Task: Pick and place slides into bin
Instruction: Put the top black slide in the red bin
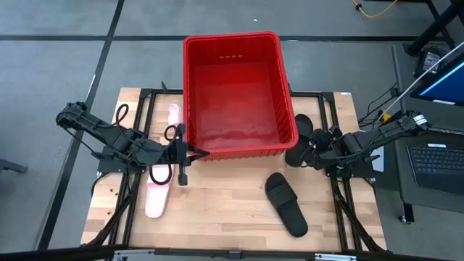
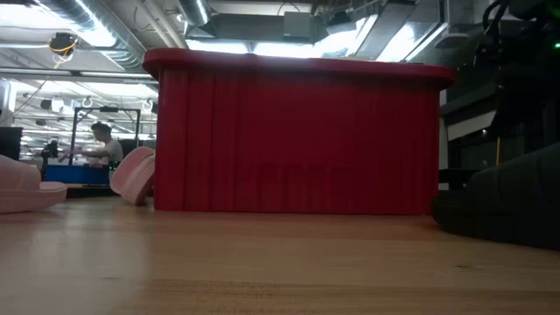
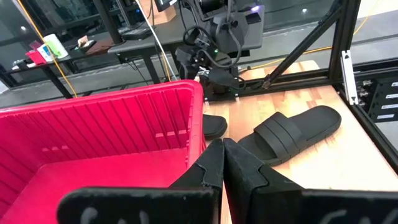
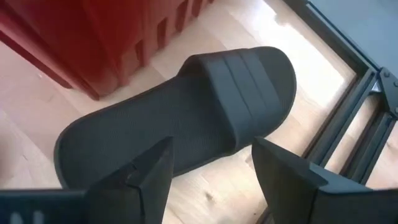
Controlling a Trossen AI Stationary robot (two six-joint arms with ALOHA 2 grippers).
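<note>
Hiding one black slide [image 1: 299,138] behind right tool [image 1: 310,151], bin [image 1: 239,54] empty

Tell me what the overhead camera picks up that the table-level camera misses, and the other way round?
Only the overhead view shows both grippers, left shut and right open over a black slide, plus the bin's empty floor. Only the table-level view shows the room behind, with a person at a bench. Both show the red bin and pink slides.

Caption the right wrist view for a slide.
Open right gripper poised over a black slide lying on the wooden table beside the red bin.
</note>
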